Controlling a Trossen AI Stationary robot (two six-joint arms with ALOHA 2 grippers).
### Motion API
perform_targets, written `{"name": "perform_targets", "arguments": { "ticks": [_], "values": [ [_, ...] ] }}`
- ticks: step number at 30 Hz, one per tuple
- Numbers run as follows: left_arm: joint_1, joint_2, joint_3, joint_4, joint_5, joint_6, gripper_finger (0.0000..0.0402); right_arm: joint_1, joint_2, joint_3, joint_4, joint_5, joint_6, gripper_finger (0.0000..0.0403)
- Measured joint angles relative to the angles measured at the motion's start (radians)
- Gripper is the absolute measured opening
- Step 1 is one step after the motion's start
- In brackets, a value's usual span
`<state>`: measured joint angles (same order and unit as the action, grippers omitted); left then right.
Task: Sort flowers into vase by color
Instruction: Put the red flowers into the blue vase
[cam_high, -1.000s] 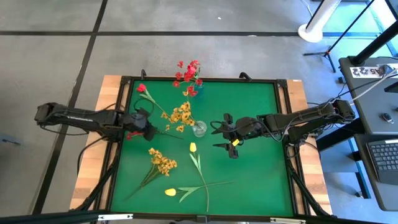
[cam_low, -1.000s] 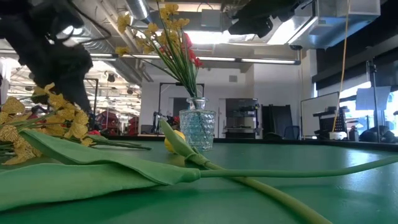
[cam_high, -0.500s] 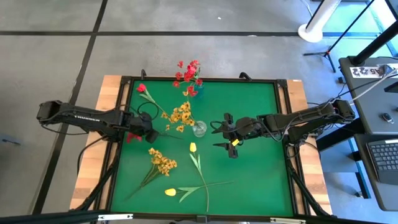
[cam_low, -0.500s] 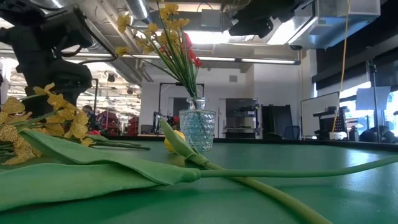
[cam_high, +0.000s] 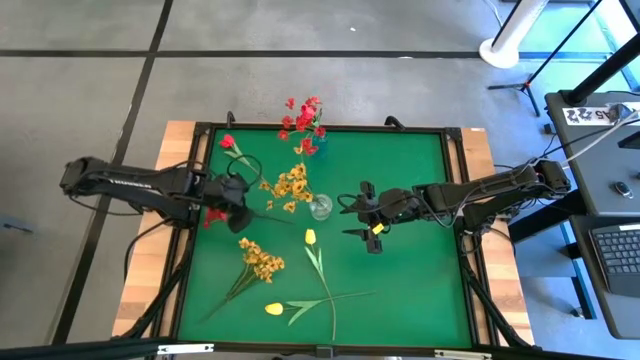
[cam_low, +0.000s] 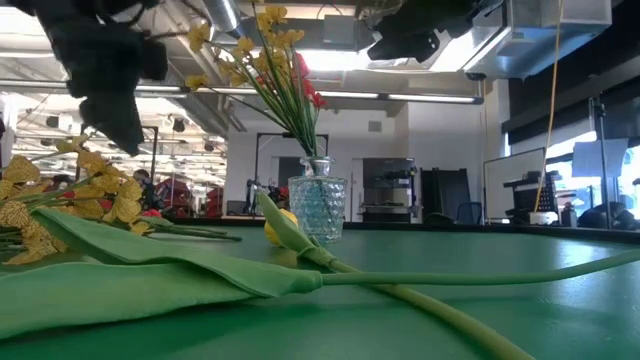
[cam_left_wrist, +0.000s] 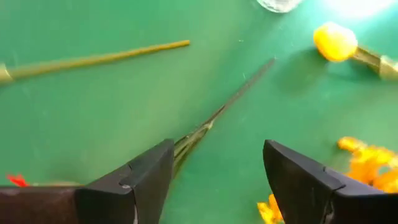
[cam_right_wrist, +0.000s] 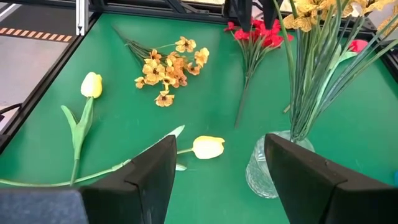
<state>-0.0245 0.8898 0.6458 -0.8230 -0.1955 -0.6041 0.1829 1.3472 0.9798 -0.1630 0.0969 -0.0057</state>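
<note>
**Risks around the glass vase while both grippers stand empty**

The greatest hazard is judged to be the glass vase (cam_high: 320, 208) itself. It is light, narrow and top-heavy with the yellow spray (cam_high: 292, 186) leaning out of it, so it could be tipped if a stem were pushed in at an angle or its tall stems were brushed.

The left gripper (cam_high: 238, 214) is seen just left of the vase, fingers spread wide and nothing held, above the red spray (cam_high: 214, 216) and its thin stem. That stem lies flat on the mat and could slip out of a shallow pinch.

The right gripper (cam_high: 360, 212) waits just right of the vase, also spread and empty; a collision is possible if both close in together.

Nearer the front edge than the vase lie a second yellow spray (cam_high: 260, 259) and two yellow tulips (cam_high: 310, 237), whose crossed stems could be dragged along.
</note>
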Motion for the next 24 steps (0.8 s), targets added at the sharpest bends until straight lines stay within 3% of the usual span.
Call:
{"name": "perform_targets", "arguments": {
  "ticks": [4,12,19,24],
  "values": [
    [-0.050,0.024,-0.017,-0.005,-0.027,0.118,0.0243,0.000,0.000,0.000,-0.017,0.000,0.001,0.0240],
    [-0.092,0.214,-0.030,0.007,-0.042,0.037,0.0243,0.000,0.000,0.000,-0.020,0.001,0.004,0.0241],
    [-0.022,0.426,-0.030,-0.013,-0.085,0.030,0.0243,0.000,0.000,0.000,-0.019,0.001,0.004,0.0240],
    [0.028,0.509,-0.027,-0.011,-0.099,0.038,0.0243,0.000,0.000,0.000,-0.020,-0.001,0.004,0.0240]
  ]
}}
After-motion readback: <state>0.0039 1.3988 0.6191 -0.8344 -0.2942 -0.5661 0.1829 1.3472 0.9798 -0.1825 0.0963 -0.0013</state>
